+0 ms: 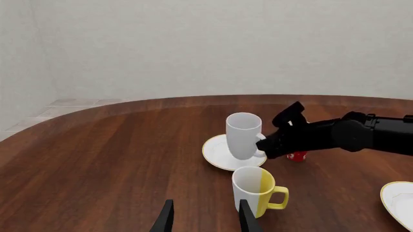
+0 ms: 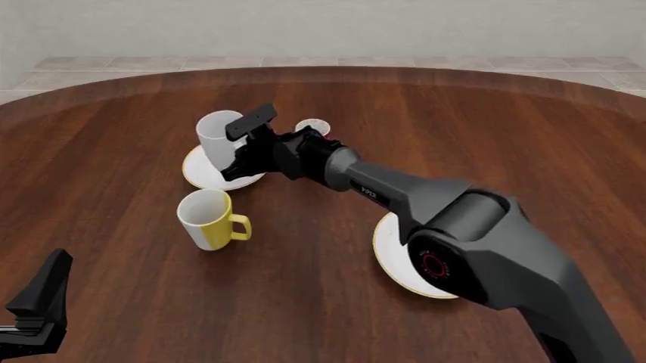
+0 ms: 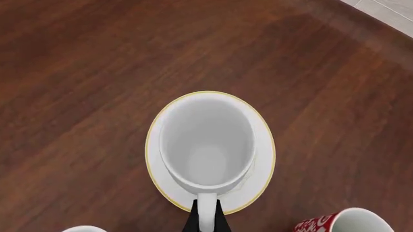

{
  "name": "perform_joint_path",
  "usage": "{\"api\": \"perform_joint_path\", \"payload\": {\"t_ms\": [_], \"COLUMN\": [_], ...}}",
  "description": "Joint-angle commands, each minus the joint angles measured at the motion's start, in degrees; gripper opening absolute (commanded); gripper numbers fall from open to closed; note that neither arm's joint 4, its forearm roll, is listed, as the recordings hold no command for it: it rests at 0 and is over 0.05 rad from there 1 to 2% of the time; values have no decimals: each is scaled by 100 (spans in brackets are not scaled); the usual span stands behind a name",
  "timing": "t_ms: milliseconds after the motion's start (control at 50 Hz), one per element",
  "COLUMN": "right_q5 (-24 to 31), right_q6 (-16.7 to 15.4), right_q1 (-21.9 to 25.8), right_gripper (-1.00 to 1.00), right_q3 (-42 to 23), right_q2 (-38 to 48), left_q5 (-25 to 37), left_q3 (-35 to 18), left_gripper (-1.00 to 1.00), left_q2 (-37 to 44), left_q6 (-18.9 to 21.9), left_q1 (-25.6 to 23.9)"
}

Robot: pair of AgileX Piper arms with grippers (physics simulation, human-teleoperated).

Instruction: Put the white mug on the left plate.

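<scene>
The white mug [image 2: 215, 132] is upright over the middle of the left plate [image 2: 202, 175], the small gold-rimmed one; I cannot tell whether its base touches the plate. My right gripper [image 2: 242, 162] is shut on the mug's loop handle [image 3: 205, 212]. The right wrist view looks straight down into the mug [image 3: 206, 145], with the plate [image 3: 264, 159] showing all round it. In the left wrist view the mug [image 1: 243, 135] is on the plate [image 1: 216, 153], with the right gripper [image 1: 263, 145] at its handle. My left gripper [image 1: 206, 222] is open and empty, low at the near left [image 2: 35, 302].
A yellow-and-white mug [image 2: 207, 219] stands just in front of the left plate, close to my left gripper's fingers [image 1: 248, 220]. A red patterned cup [image 2: 313, 125] stands behind the right arm. The larger gold-rimmed plate [image 2: 389, 261] lies partly under the right arm.
</scene>
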Motion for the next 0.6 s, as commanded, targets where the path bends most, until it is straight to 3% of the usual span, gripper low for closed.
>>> {"api": "perform_joint_path", "payload": {"t_ms": [20, 600], "right_q5": [40, 50], "right_q6": [44, 91], "right_q1": [-5, -13], "right_gripper": [-100, -100], "right_q3": [-134, -148], "right_q2": [54, 112], "left_q5": [0, 0], "left_q3": [0, 0], "left_gripper": [100, 100], "left_q2": [0, -1], "left_q6": [1, 0], "left_q1": [0, 0]}}
